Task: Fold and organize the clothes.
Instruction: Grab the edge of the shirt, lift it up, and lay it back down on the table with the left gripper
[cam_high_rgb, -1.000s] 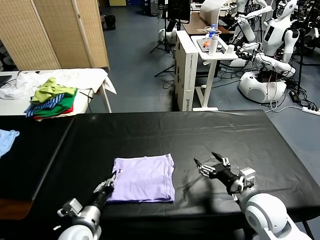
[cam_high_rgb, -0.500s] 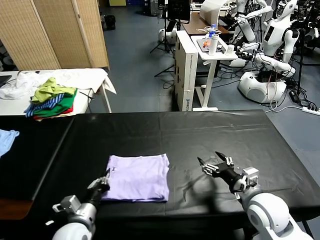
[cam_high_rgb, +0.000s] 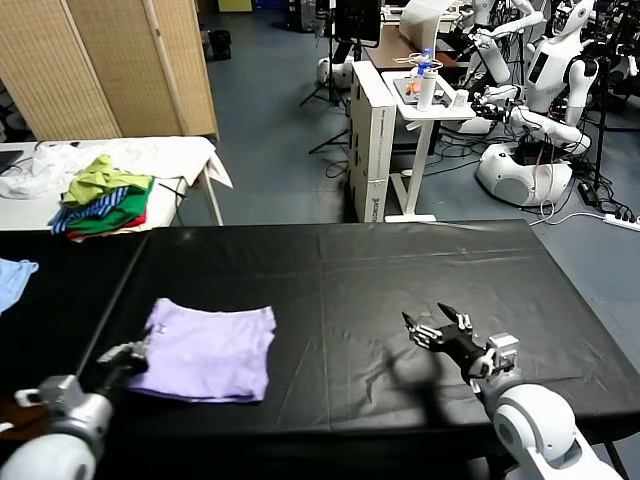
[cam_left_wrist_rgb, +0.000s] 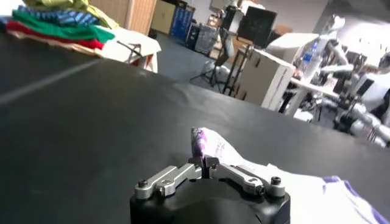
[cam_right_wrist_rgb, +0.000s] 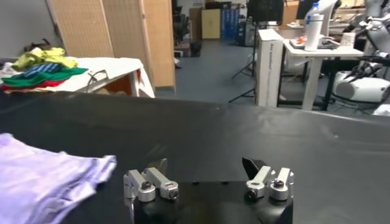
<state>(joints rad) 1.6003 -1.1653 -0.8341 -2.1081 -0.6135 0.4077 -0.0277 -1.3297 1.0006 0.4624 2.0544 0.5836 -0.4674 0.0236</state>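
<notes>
Pinching the near left corner of the folded T-shirt (cam_high_rgb: 207, 351), my left pincer (cam_high_rgb: 128, 353) has its fingers pressed together on a small tuft of the lavender cloth; the left wrist view shows that tuft standing up between the fingertips, with a bit of the purple-and-white print on it. The shirt lies on the black bench (cam_high_rgb: 400, 270) as a flat, roughly square stack, on the side toward the clothes pile (cam_high_rgb: 100, 195) that sits on the white table beyond the bench's far left edge.

My right pincer (cam_high_rgb: 440, 328) hovers over bare bench well apart from the shirt, on the side away from that pile, its fingers spread wide and holding nothing.

I judge this fabric thin, light and limp. It has no stiffness of its own, but my single corner grip has moved the stack as one piece. The edge facing away from the pile already looks a little wavy. It should slide easily on the smooth cover, which helps dragging but lets layers creep. If I lift, I want a pinch through all the layers at a folded edge, ideally with both pincers at two corners.
</notes>
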